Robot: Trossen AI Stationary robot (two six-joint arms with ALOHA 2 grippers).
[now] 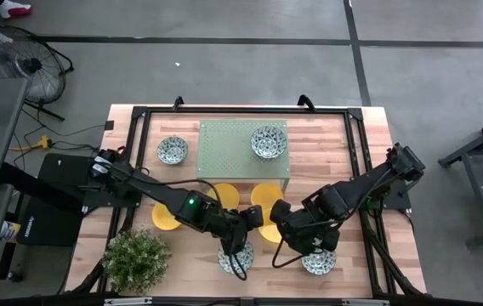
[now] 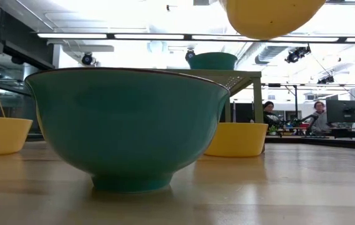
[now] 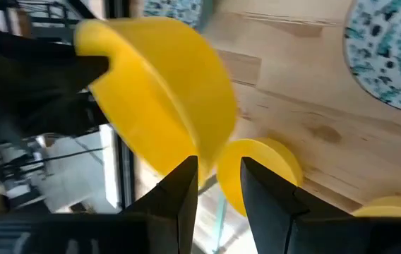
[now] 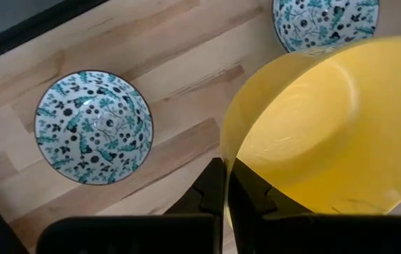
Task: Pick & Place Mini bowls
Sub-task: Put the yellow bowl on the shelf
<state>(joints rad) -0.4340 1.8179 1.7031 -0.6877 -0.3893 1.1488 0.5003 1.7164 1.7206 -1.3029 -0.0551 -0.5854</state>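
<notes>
A yellow mini bowl [image 1: 269,231] hangs in the air between my two grippers at the middle of the table's near half; the low view shows its underside [image 2: 271,15] lifted clear. My right gripper [image 4: 227,185] is shut on its rim. My left gripper [image 3: 219,185] is open, its fingers on either side of that bowl's rim [image 3: 209,159]; whether they touch it I cannot tell. Three more yellow bowls [image 1: 169,217] [image 1: 223,197] [image 1: 267,194] sit on the table. Patterned bowls sit at the near edge [image 1: 235,259] [image 1: 319,262], far left [image 1: 172,150] and on the stand [image 1: 268,142]. My right gripper pinches the yellow bowl's rim [image 4: 226,144], one finger [image 4: 211,187] outside the wall and one inside [image 4: 250,190]. The bowl is lifted clear and tilted, its hollow turned toward the wrist camera.
The pale green perforated stand [image 1: 224,153] stands at the table's far middle. A leafy potted plant [image 1: 135,259] is at the near left corner. A black frame [image 1: 139,115] runs round the tabletop. People sit in the room beyond [image 2: 268,112].
</notes>
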